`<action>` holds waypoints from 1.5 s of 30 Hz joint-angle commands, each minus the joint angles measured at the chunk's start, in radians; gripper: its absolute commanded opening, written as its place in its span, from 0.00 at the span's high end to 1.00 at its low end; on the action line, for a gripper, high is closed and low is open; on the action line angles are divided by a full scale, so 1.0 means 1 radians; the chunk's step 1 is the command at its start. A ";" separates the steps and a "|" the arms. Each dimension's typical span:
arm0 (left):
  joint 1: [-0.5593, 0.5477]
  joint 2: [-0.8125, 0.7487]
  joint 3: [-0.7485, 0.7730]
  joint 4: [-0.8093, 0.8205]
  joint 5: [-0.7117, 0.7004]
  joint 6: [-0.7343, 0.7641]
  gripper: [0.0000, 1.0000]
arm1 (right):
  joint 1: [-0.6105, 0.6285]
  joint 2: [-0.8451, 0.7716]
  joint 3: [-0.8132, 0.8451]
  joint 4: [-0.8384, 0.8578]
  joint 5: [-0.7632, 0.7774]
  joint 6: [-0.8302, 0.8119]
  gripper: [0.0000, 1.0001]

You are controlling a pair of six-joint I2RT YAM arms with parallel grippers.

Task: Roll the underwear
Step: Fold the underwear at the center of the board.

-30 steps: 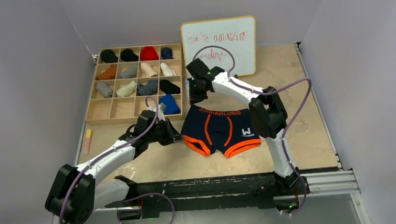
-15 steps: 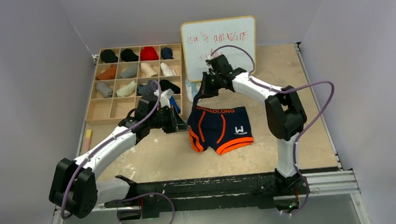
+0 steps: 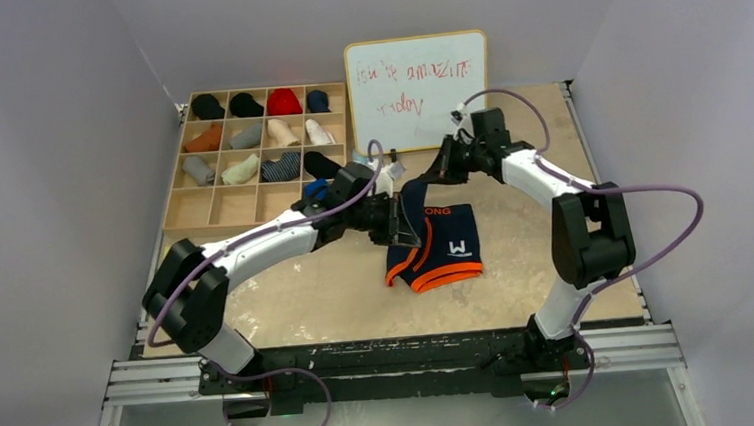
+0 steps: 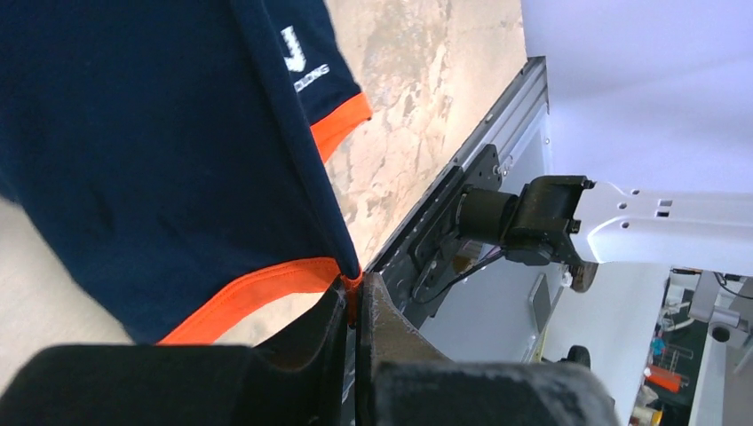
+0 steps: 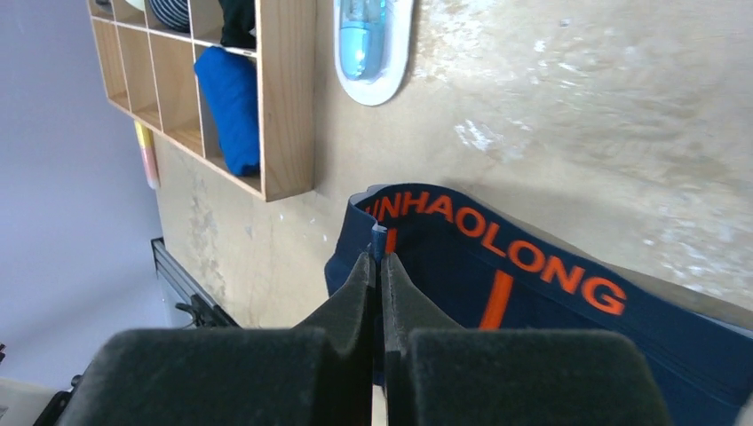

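Observation:
The underwear (image 3: 444, 250) is a navy brief with orange trim and white lettering, lying mid-table with its left half lifted and folding over to the right. My left gripper (image 3: 403, 229) is shut on its orange leg hem (image 4: 353, 282). Pinching the left corner of the lettered waistband (image 5: 378, 238), my right gripper (image 3: 423, 183) is shut too, holding it above the table. In the left wrist view the underwear (image 4: 151, 151) hangs as a navy sheet over the table. The right wrist view shows the underwear (image 5: 550, 311) with orange waistband letters below the fingers.
A wooden compartment tray (image 3: 177, 209) with rolled socks and garments stands at the back left. A whiteboard (image 3: 418, 88) leans at the back. A blue-white object (image 5: 364, 46) lies beside the tray. A pale stick (image 5: 146, 151) lies in front of the tray's front left corner. A metal rail (image 3: 393, 357) runs along the near edge.
Both grippers have carried the brief's left side up and to the right, folding it over itself. The left arm reached far right; the right arm swung right and back.

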 commanded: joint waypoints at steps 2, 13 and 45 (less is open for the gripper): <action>-0.068 0.122 0.159 0.007 0.005 -0.016 1.00 | -0.120 -0.079 -0.117 0.127 -0.121 -0.076 1.00; -0.138 0.316 0.369 -0.023 0.037 -0.024 1.00 | -0.216 -0.085 -0.170 0.074 -0.017 -0.132 1.00; -0.216 0.641 0.696 -0.230 0.146 0.040 1.00 | -0.232 -0.130 -0.294 0.111 0.434 -0.122 1.00</action>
